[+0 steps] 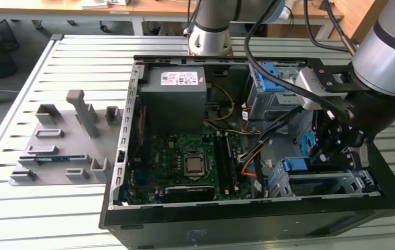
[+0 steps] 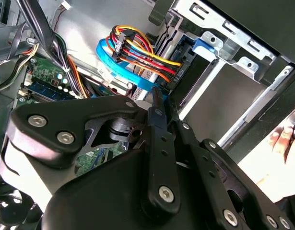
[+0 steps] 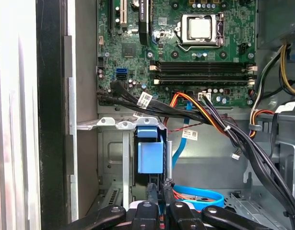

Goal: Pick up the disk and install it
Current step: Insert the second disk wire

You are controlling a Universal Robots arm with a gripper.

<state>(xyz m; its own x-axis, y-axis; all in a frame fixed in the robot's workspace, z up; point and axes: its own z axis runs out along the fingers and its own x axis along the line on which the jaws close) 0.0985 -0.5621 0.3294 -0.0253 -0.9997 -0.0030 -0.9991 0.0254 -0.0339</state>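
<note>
In the exterior view the claw (image 1: 336, 148) hangs inside the open computer case (image 1: 124, 156), above the drive cage (image 1: 343, 182) at the exterior view's right. In the first wrist view its fingertips (image 3: 159, 191) sit nearly together (holding nothing that can be made out), just beside the blue carrier (image 3: 150, 153) of the disk, which stands slotted in the cage. The motherboard (image 1: 190, 156) lies well apart, and the case rests on the slatted table (image 1: 79, 67).

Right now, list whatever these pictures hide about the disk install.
- Metal body of the disk: first wrist view, the drive cage encloses it.
- Tips of the gripper: exterior view, its own black links cover them.
- A hand: second wrist view, cut off by the edge.
</note>
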